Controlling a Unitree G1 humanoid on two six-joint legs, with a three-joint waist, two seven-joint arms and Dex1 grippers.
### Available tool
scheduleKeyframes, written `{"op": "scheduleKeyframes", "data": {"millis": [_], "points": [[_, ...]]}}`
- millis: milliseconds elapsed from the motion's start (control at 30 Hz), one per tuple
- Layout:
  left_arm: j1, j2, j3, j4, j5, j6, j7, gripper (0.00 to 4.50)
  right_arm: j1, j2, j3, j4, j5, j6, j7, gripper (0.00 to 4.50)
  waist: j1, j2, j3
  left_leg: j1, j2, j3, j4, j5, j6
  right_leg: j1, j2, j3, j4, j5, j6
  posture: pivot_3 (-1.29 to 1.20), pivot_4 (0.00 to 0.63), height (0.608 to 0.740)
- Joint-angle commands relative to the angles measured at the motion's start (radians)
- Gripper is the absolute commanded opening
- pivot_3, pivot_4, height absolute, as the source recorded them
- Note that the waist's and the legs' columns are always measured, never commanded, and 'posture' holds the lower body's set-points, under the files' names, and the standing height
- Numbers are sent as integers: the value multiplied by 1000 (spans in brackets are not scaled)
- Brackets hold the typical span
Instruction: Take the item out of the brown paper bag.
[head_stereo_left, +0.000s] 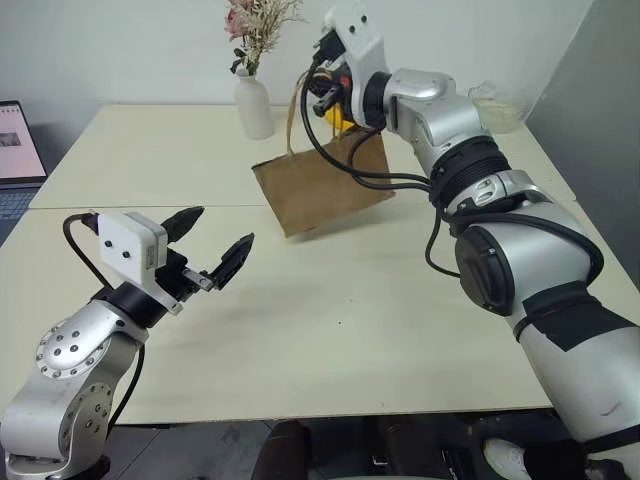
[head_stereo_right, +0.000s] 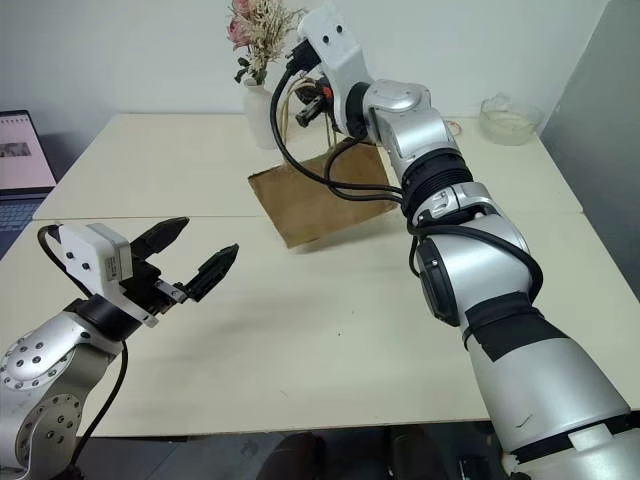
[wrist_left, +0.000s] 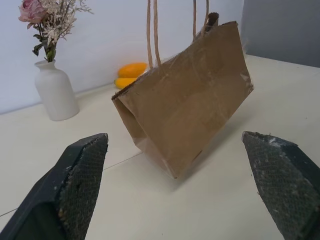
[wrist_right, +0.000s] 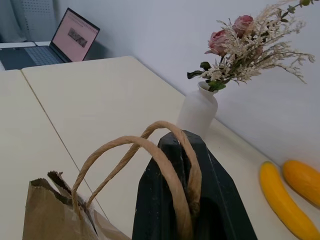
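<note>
- Brown paper bag (head_stereo_left: 325, 190): one, hanging tilted by its handles, one lower corner at or just above the counter (head_stereo_left: 330, 330); whether that corner touches cannot be told. Its mouth faces away from the head camera, so the inside is hidden.
- Item: not discernible; nothing red can be made out in or beside the bag, and the interior is out of sight in each view.
- Handles (wrist_right: 150, 155): two tan twisted-paper loops, both passing over the black fingers of the right tool (head_stereo_left: 325, 97), which is clenched on them. In the right wrist view the fingers (wrist_right: 185, 200) press together with the loops draped across their tips.
- Left tool (head_stereo_left: 212, 245): released, its two black fingers spread wide, hovering above the near part of the counter, well apart from the bag and pointing toward it.
- White vase (head_stereo_left: 254, 105): one, upright behind the bag, holding dried flowers (head_stereo_left: 258, 25) with two pink blooms seen in the right wrist view.
- Yellow fruits (wrist_right: 282, 197): two, lying side by side behind the bag, one longer and paler, one more orange and cut off by the frame edge; mostly hidden behind the arm in the head views.
- Laptop (head_stereo_left: 18, 150): one, open, cut off at the left edge.
- Glass bowl (head_stereo_right: 507, 118): one, at the far right corner; contents unclear.
</note>
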Motion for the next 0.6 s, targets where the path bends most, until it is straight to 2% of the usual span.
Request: {"op": "scheduleKeyframes", "data": {"millis": [33, 600], "points": [[-5, 8, 28, -7, 11, -29, -2, 4500, -32, -13, -18, -15, 2, -34, -34, 36, 0, 0, 0, 0, 0, 0, 0, 0, 0, 0, 0, 0, 0, 0, 0, 0, 150, 740], [16, 5, 24, 10, 25, -47, -23, 4500, 43, -35, 69, -66, -67, -69, 65, 36, 0, 0, 0, 0, 0, 0, 0, 0, 0, 0, 0, 0, 0, 0, 0, 0, 150, 740]]}}
